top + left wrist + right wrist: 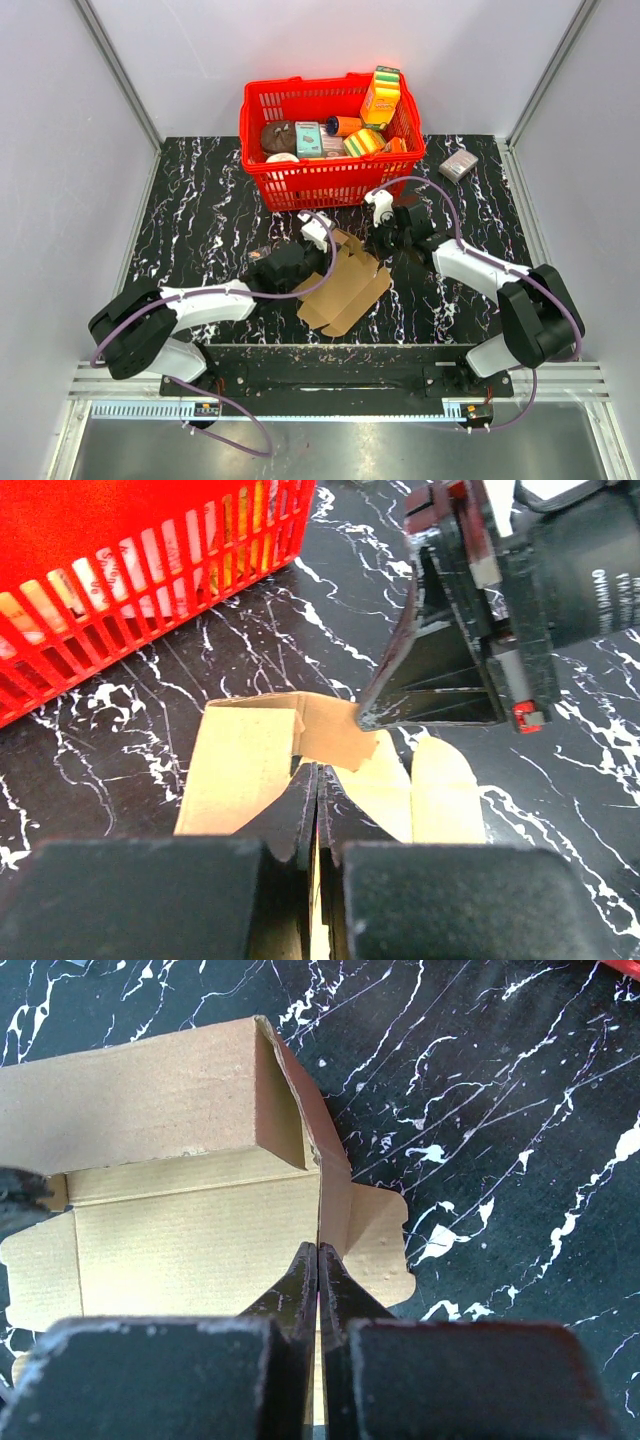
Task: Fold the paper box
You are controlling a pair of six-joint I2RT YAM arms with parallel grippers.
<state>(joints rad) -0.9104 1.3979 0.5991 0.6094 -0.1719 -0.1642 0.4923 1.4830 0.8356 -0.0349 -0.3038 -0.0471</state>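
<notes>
Brown paper box (pixel 345 285) partly raised on the black marble bench (pixel 200 200), pinched from both sides.

Top view: the box lies near the middle of the bench, just in front of the red basket (pixel 330 180); a small grey box (pixel 459 165) sits well apart, far right. Left wrist view: the left gripper (pixel 317 785) has its jaws pressed together on a thin cardboard edge, with the right gripper (pixel 368 715) nipping a flap beyond. Right wrist view: its jaws are clamped on an upright panel, beside a raised wall.
</notes>
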